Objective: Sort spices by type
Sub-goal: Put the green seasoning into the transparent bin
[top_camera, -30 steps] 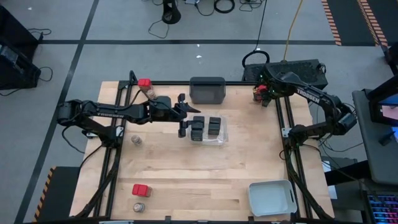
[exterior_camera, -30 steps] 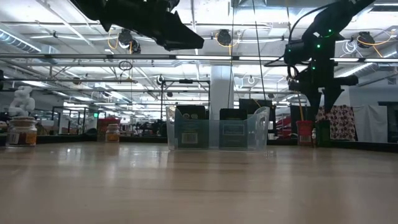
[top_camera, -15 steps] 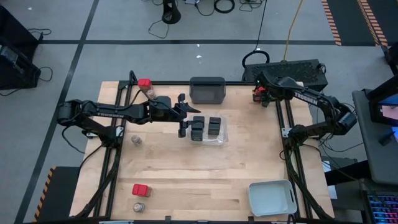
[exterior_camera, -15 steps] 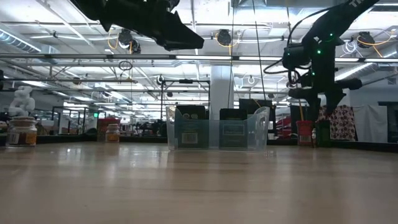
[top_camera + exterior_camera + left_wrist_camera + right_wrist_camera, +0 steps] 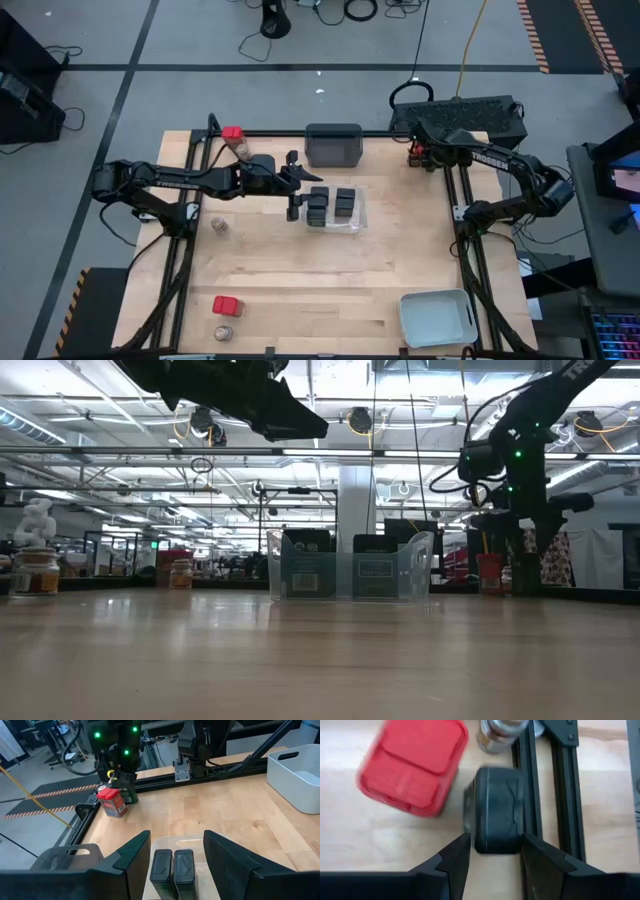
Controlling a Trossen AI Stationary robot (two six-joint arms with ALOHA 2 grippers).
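Observation:
In the right wrist view a black boxy spice (image 5: 497, 810) stands by the frame rail at the table's far right corner, next to a red-topped spice (image 5: 412, 767) and a round jar (image 5: 502, 735). My right gripper (image 5: 493, 840) points steeply down and is open, one finger on each side of the black box; I cannot tell whether they touch it. My left gripper (image 5: 175, 837) hangs open and empty above the clear tray (image 5: 355, 222), which holds several black boxes (image 5: 333, 205).
A dark grey tray (image 5: 333, 145) sits at the far edge and a pale grey tray (image 5: 437, 317) at the near right. More spices stand at the far left (image 5: 232, 133), the left (image 5: 218, 226) and the near left (image 5: 226, 305). Bare wood lies between.
My right gripper has sunk toward the black box in the far right corner and rolled its wrist on the way down. The spices there have stayed in place.

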